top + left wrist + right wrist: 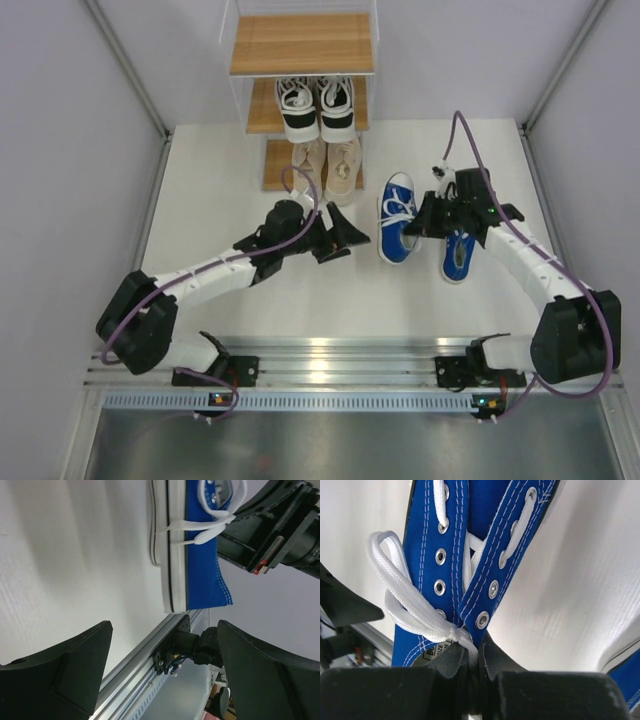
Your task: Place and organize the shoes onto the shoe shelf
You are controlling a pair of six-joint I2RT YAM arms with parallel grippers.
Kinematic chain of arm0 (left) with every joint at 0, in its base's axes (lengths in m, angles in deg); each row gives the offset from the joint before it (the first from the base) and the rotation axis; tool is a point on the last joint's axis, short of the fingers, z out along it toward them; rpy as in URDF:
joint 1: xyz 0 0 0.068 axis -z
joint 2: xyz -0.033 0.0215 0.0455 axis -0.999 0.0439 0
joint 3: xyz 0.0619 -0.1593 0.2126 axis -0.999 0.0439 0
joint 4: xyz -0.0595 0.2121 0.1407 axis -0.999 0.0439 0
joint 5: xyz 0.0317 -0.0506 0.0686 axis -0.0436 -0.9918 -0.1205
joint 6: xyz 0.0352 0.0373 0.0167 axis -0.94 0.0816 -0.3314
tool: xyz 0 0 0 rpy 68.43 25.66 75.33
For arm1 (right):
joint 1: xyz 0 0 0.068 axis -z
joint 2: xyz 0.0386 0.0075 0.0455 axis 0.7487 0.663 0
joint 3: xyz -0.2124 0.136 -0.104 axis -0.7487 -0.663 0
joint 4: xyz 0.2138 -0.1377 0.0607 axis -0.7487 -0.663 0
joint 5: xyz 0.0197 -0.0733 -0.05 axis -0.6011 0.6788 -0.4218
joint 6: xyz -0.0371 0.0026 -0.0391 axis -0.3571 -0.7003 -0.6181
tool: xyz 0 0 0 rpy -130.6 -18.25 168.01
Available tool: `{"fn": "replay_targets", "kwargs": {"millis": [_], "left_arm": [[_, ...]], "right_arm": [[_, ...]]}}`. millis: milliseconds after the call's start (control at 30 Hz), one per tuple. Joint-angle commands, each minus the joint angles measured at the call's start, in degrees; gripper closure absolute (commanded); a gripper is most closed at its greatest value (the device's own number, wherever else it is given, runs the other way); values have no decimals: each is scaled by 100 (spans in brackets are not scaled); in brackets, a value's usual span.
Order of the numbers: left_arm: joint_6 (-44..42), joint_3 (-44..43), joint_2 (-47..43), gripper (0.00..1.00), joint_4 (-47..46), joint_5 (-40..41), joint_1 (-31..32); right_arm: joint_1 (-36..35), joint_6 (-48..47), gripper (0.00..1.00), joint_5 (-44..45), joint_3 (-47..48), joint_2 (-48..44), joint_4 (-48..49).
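While the right gripper (472,652) pinches it, the blue shoe (397,218) hangs long-ways above the white table (220,200). Its toe points away to the shoe shelf (302,42) and its heel points back to the arms. The right gripper's fingers are squeezed nearly together on the shoe's top edge, by the last lace holes and the white knot. The left gripper (352,237) is wide open just left of the shoe and holds nothing. A second blue shoe (459,258) lies to the right, and its front is hidden under the right arm (520,250). The pinched shoe is lifted off the table. In the right wrist view its toe is cut off. It is bright blue cloth with white laces, silver rings, white stitches and a white sole with a dark line. On the shelf sit the black-and-white pair (318,107) and, one board lower, the beige pair (326,166).
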Motion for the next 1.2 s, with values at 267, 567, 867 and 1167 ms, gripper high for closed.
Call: {"fn": "replay_targets", "kwargs": {"millis": [267,567,867,1167], "left_arm": [[-117,-1176,1127,9,-785,-699,397],[-196,-1397,1479,36,-1012,-674,556],[-969,-993,883,100,-1163,-664,425],[-1786,141,-190,100,-1462,-2121,-252]], "right_arm": [[-41,1763,100,-707,5,-164,810],[-41,2028,100,-1111,-12,-94,1083],[12,97,64,-1348,180,-331,558],[1172,-3423,6,-4142,841,-612,-1159]]}}
